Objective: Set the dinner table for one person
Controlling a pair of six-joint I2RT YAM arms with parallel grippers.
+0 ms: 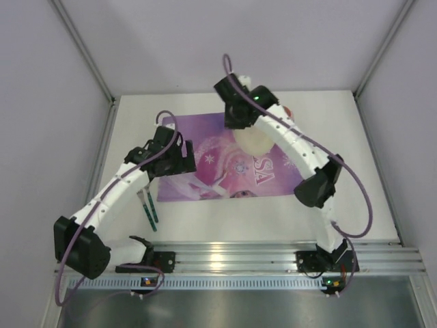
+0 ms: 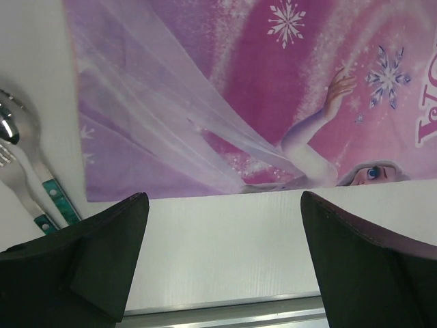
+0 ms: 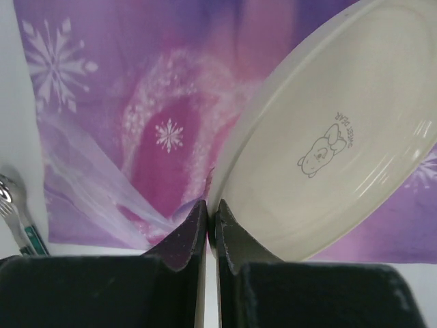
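Cream plate (image 3: pixel 328 137), rim pinched tight in the right gripper (image 3: pixel 212 215), over the purple placemat (image 3: pixel 157 82). And the left gripper (image 2: pixel 224 205) gapes wide and empty above the dinner table (image 2: pixel 218 260).

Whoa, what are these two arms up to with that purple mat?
They are laying a place setting. The right gripper is pinching the rim of a cream plate, holding it tilted over the purple placemat on the white table. The left gripper is open and empty above the mat's near edge. A spoon and a fork with green handles lie on the table just left of the mat.
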